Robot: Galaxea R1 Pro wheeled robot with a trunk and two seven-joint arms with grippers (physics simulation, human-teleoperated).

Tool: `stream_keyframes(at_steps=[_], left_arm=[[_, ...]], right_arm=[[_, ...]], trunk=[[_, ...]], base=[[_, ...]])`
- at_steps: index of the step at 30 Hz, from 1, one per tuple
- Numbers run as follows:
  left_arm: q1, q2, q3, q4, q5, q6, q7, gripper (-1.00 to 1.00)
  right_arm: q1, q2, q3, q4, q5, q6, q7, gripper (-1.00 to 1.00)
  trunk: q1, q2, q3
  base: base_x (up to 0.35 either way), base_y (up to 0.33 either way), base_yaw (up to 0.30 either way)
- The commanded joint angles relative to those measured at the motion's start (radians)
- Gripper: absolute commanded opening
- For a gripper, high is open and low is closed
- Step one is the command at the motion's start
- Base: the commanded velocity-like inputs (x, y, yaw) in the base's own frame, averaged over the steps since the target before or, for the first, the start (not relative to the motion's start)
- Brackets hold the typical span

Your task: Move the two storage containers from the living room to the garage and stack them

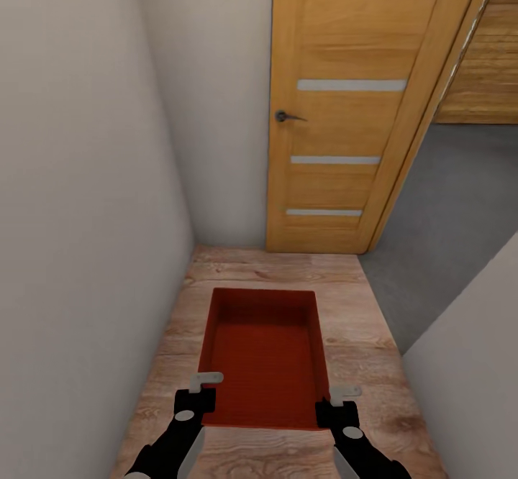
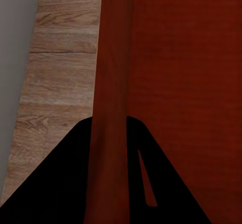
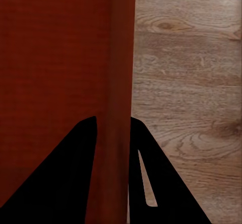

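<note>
One orange-red storage container (image 1: 263, 355) hangs level over the wood-plank floor, held between both arms with its open top facing up and nothing inside. My left gripper (image 1: 202, 395) is shut on its left wall near the close corner, and my right gripper (image 1: 335, 405) is shut on its right wall. In the left wrist view the dark fingers (image 2: 65, 183) straddle the thin red wall (image 2: 111, 72). The right wrist view has the fingers (image 3: 65, 183) clamped the same way over the other wall (image 3: 121, 72).
I am in a narrow passage. A white wall (image 1: 79, 213) runs close on the left. A light-wood door (image 1: 345, 105) with a dark handle (image 1: 286, 116) stands ahead. To its right an opening leads onto a grey floor (image 1: 453, 206). A white wall corner (image 1: 475, 393) juts in at the near right.
</note>
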Motion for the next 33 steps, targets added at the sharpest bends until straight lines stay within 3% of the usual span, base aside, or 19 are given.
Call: stream_keyframes(at_steps=[1, 25, 33], left_arm=[[0.000, 0.000, -0.019, 0.047, -0.010, 0.003, -0.027, -1.00], [0.000, 0.000, -0.019, 0.047, -0.010, 0.003, -0.027, -1.00], [0.000, 0.000, -0.018, 0.047, -0.010, 0.003, -0.027, -1.00]], right_arm=[[-0.003, -0.035, 0.007, -0.004, 0.003, 0.001, -0.001, -1.00], [-0.003, -0.035, 0.007, -0.004, 0.003, 0.000, -0.001, -1.00], [-0.003, -0.035, 0.007, -0.004, 0.003, 0.000, -0.001, -1.00]], trunk=[[0.001, 0.000, -0.001], [0.001, 0.000, -0.001], [0.001, 0.000, -0.001]], base=[[0.334, 0.000, 0.000], [0.334, 0.000, -0.002], [0.334, 0.000, -0.213]])
